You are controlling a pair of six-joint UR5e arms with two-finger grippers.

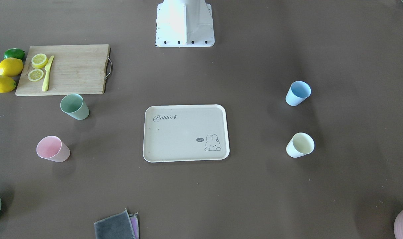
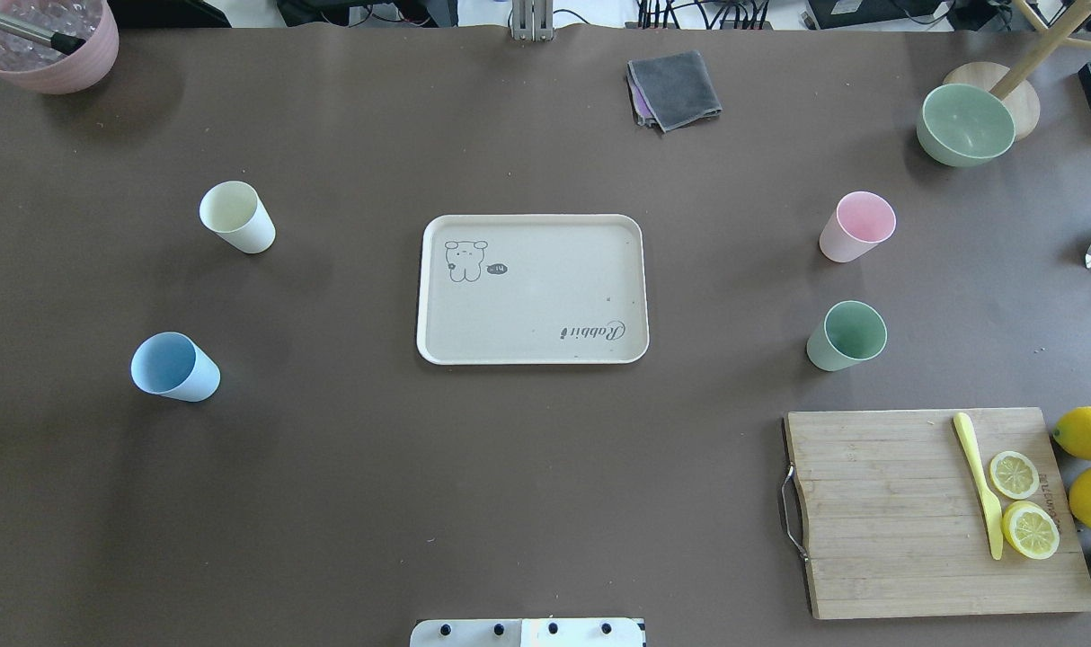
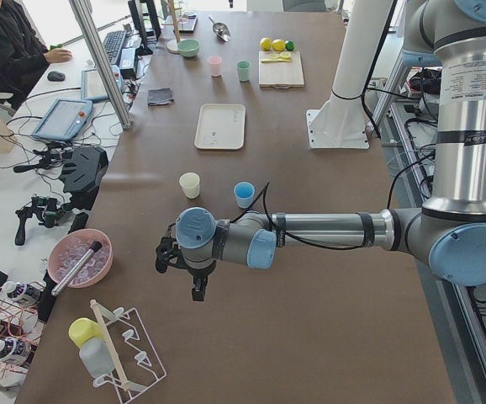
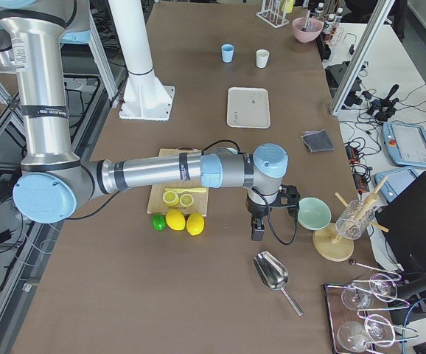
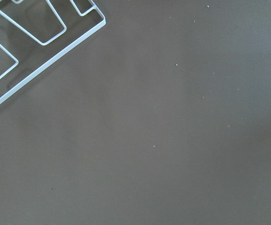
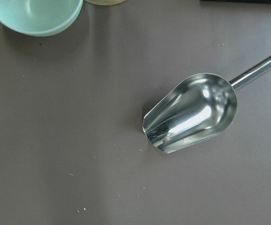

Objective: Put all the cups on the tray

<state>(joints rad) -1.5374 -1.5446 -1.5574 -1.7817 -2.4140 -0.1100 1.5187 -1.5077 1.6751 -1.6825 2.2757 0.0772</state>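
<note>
Beige tray [image 2: 532,288] sits mid-table, and all four cups stand upright off it: cream cup [image 2: 236,217] and blue cup [image 2: 174,367] well to its left, pink cup [image 2: 857,226] and green cup [image 2: 847,336] well to its right. Left gripper [image 3: 199,290] and right gripper [image 4: 257,230] hang far beyond the cups on either side of the tray. Gaping or closed, I cannot tell, but both are holding nothing.

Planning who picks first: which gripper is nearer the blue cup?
Left. The left gripper hangs well beyond the blue cup on that side; the right gripper is at the opposite end, past the cutting board, beside the green bowl.
</note>
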